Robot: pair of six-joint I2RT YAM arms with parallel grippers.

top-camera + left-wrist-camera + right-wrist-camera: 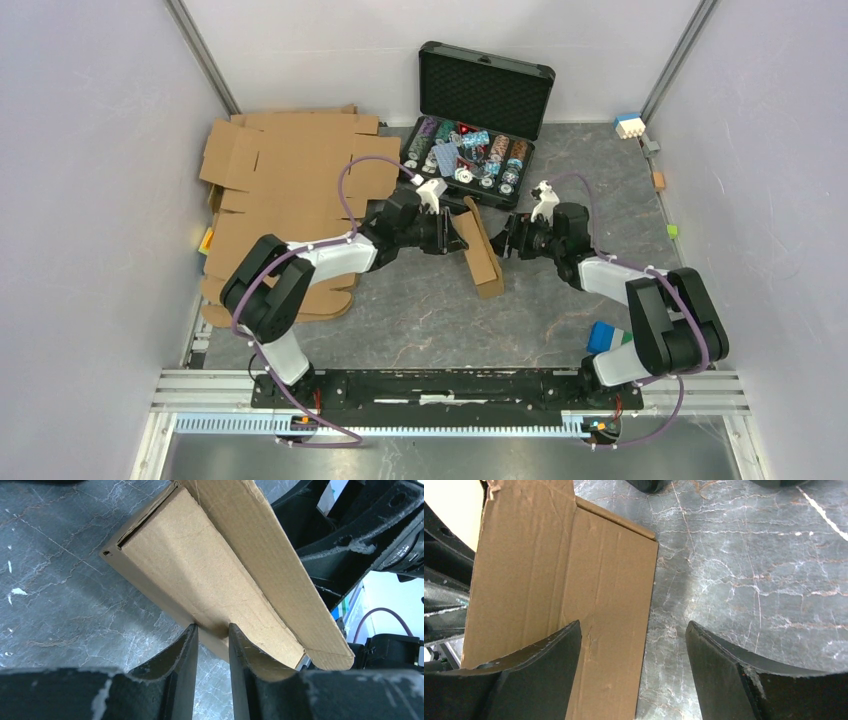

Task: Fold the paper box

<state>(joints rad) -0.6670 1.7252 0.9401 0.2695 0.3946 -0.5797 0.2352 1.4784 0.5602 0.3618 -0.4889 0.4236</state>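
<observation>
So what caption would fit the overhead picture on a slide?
Left gripper and right gripper flank the paper box, tilted on edge, with the open chip case behind.

Dark grey marbled desk point(420, 310). Flat brown cardboard sheets point(290, 180) overlap along the left edge; an open black case point(485, 90) sits at the far edge. The paper box point(481, 248) stands tilted near the centre. A white-and-blue block point(629, 124) occupies the far right corner, and a blue block point(603, 337) lies near the near right corner.
</observation>
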